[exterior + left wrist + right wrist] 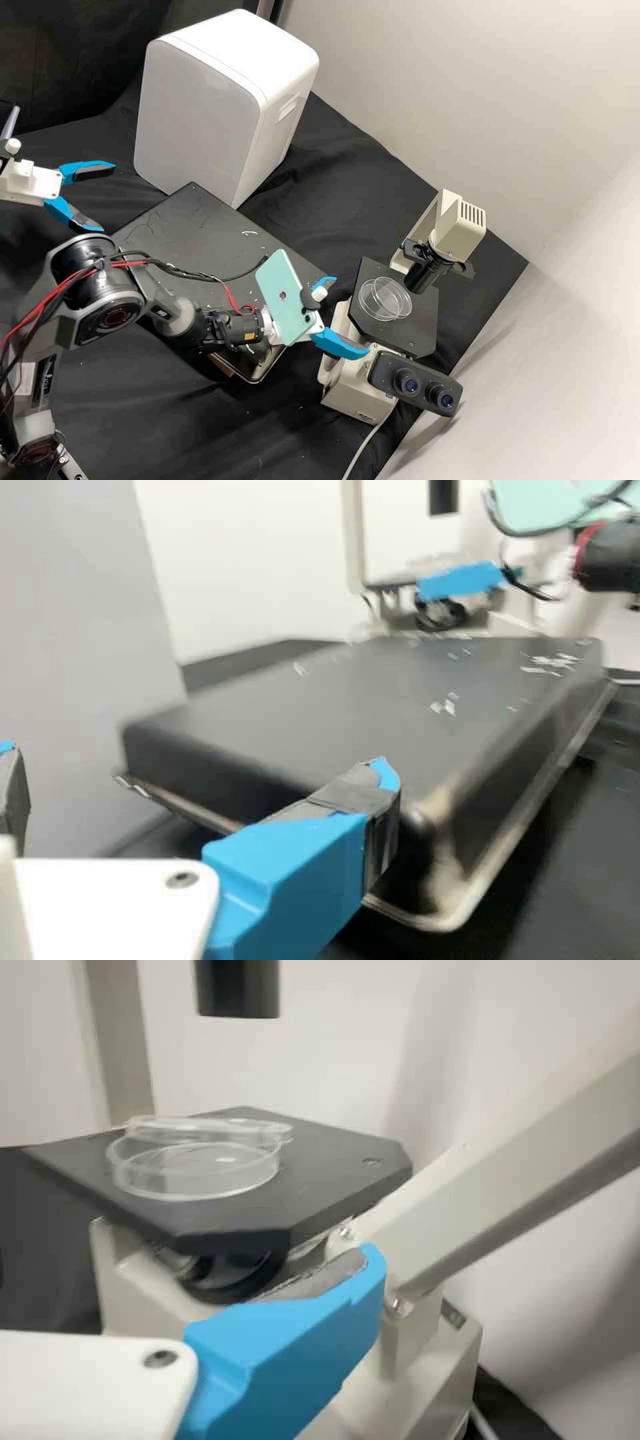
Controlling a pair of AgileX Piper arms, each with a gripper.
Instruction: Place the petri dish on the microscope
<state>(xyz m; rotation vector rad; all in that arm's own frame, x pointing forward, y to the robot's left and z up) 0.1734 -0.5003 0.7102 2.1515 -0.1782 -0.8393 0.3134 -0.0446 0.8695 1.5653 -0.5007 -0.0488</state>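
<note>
**Desk:** Where is the dish on your screen?

**Me:** I see the petri dish (385,299) lying flat on the black stage (419,328) of the microscope (350,393). It is just beside the black barrel (421,273) that points down from the cream lamp housing (459,219).

**Desk:** What is in it?

**Me:** It is clear plastic, round and shallow, and I look straight through it to the matte stage. Two clear rims overlap, one shifted off the other, so I read the lid as sitting askew on the base. Being round, it has no long axis, and it lies level with the stage.

**Desk:** And the microscope's axis?

**Me:** It runs from the twin dark eyepieces (420,388) at the front to the lamp housing at the back.

**Desk:** Grippers?

**Me:** My right gripper (348,315) is spread wide and holds nothing. It is by the stage's edge, near the dish but apart from it. My left gripper (107,197) is released and empty too, over the left side of the counter (373,180), well apart from the microscope.

**Desk:** Anything else on the counter?

**Me:** A dark metal tray (193,233) lies upside down on the black cloth. It is scratched, flecked with white, and shiny at the rim. Behind it stands a glossy white box (223,100) with rounded corners.
</note>
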